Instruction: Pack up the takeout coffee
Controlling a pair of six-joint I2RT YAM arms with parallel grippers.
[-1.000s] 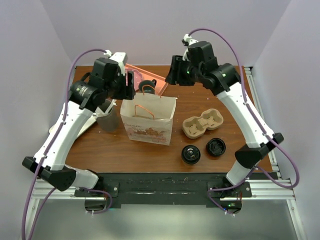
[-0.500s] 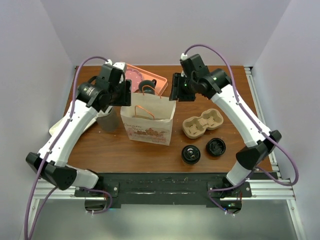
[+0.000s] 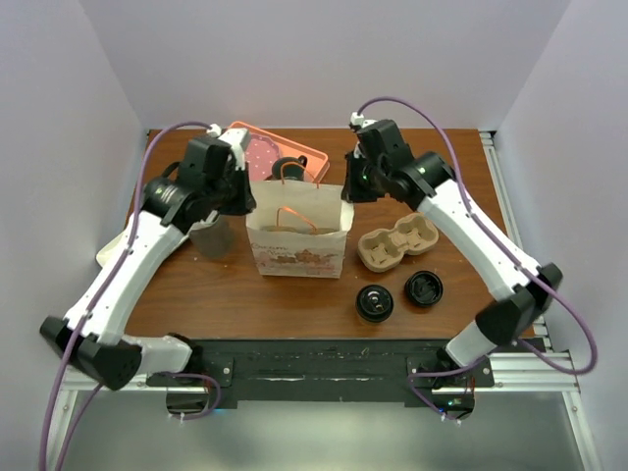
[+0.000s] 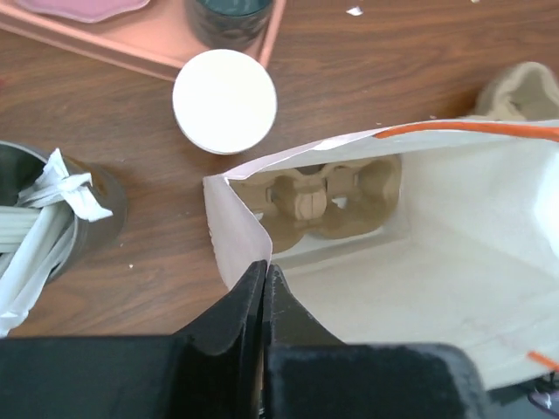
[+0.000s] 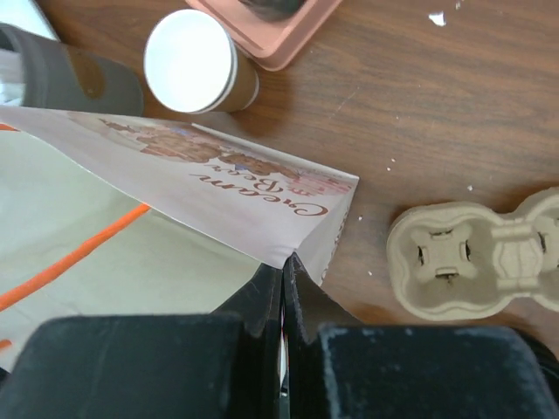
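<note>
The white printed paper bag stands upright mid-table with orange handles. My left gripper is shut on the bag's left top edge. My right gripper is shut on its right top corner. From above, the left gripper and the right gripper sit at opposite ends of the bag's mouth. A pulp cup carrier lies at the bottom of the bag. A black lid lies near the front edge, apart from both grippers.
A second pulp carrier lies right of the bag, with a loose black lid in front of it. A white-topped tan cup stands behind the bag. A pink tray holds a dark mug. A grey tin stands to the left.
Both arms came down to the bag's top corners, and both grippers went from open to shut on its edges. The bag shifted slightly to the right.
</note>
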